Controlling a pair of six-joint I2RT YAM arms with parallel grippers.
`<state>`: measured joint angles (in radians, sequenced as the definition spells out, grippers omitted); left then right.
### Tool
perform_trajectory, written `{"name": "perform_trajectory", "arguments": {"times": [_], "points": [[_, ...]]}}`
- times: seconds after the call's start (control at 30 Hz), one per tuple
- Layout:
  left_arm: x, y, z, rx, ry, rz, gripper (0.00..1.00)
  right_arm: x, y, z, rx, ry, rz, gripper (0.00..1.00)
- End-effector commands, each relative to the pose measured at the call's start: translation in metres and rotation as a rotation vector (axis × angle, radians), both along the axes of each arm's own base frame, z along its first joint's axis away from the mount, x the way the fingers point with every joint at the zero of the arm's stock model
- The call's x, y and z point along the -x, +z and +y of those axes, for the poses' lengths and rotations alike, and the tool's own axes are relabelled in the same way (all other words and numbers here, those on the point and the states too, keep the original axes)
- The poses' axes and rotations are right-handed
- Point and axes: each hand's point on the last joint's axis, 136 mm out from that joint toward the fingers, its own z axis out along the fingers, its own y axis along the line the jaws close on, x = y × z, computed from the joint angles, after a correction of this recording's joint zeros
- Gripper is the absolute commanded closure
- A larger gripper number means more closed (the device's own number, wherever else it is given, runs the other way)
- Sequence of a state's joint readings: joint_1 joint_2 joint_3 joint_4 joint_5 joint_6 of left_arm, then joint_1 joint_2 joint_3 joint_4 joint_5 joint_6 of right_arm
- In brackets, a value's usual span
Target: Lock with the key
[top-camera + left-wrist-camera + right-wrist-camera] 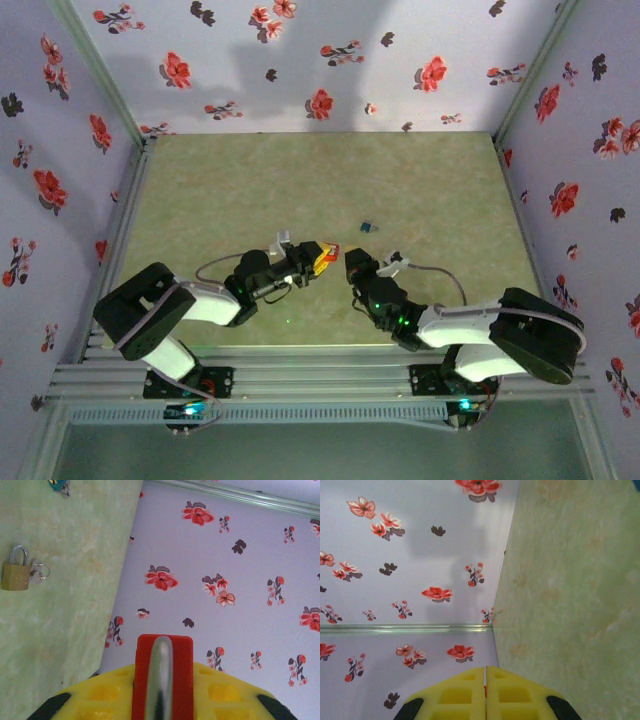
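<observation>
A small blue object (368, 227) lies on the pale green mottled desk (300, 180) just beyond the two sets of fingers, nearer the right arm. It is too small to make out. In the left wrist view the same blue object (59, 485) sits at the top edge. Further down in that view a brass padlock with a silvery shackle (14, 572) lies flat on the desk, with a small silvery bunch of keys on a ring (38, 572) touching its side.

The left fingers (100, 697), yellow with black at the outer base, are gripping a red block with a silvery metal bar down its middle (162, 675). The block is held off the desk and points towards the lilac wall with red flowers (225, 580). The right fingers (455, 695) are nearly closed, with a sliver of red showing between them.

From above, the left fingers (318, 262) and right fingers (352, 262) face each other tip to tip near the middle of the near half of the desk. The red block (331, 251) is between them. Whether it touches the right fingers cannot be told.

The left wrist view gives the padlock and keys in detail, while the top view gives the layout of both arms.

Flowered walls close the desk on the left, right and far sides. A ribbed aluminium rail (320, 385) runs along the near edge. The far half of the desk lies open up to the back wall.
</observation>
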<state>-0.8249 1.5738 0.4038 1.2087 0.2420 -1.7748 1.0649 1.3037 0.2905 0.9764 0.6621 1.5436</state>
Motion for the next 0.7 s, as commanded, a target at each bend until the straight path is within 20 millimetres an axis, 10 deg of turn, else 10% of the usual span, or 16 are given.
{"name": "perform_trajectory", "arguments": {"times": [0.0,0.67], "points": [[-0.026,-0.025,0.025,-0.063,0.158,0.045,1.00,-0.012,-0.006,-0.049,0.097,-0.230,-0.022,1.00],[-0.026,-0.028,0.023,-0.064,0.149,0.053,1.00,-0.006,0.005,-0.069,0.123,-0.265,-0.044,1.00]]}}
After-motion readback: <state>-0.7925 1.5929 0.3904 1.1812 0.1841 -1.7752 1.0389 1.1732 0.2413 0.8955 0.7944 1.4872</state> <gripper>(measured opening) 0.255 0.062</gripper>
